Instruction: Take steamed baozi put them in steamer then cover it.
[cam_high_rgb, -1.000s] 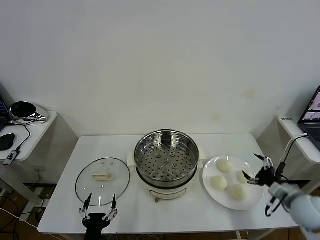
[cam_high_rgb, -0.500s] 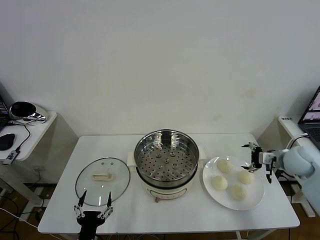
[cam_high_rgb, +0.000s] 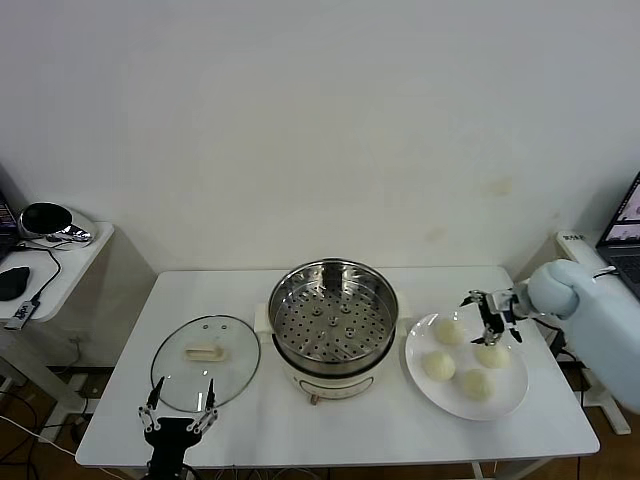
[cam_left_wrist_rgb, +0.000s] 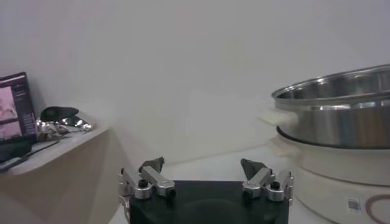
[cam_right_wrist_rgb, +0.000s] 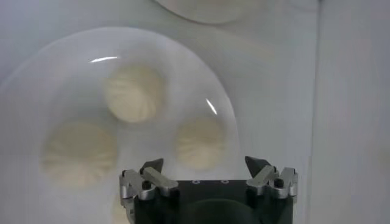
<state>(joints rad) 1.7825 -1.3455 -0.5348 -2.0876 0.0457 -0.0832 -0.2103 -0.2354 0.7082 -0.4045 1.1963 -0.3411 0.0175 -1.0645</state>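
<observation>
Several cream-white baozi (cam_high_rgb: 448, 331) lie on a white plate (cam_high_rgb: 510, 395) to the right of the steamer (cam_high_rgb: 333, 320). The steamer is a shiny steel pot with an uncovered perforated tray. My right gripper (cam_high_rgb: 492, 318) hovers open over the back of the plate, above the baozi and holding nothing. In the right wrist view its fingers straddle one baozi (cam_right_wrist_rgb: 200, 143), with two more (cam_right_wrist_rgb: 134, 92) farther off. The glass cover (cam_high_rgb: 205, 350) lies flat on the table to the left of the steamer. My left gripper (cam_high_rgb: 178, 408) stands open and empty at the table's front edge, just in front of the cover.
A side table (cam_high_rgb: 70, 265) at the far left holds a mouse and a dark rounded object. A shelf with a laptop (cam_high_rgb: 625, 235) stands at the far right, close behind my right arm. The left wrist view shows the steamer's wall (cam_left_wrist_rgb: 341, 115).
My right gripper has swung from beyond the plate's right edge, back and leftward, to above the baozi. The left gripper has drifted slightly left and up.
</observation>
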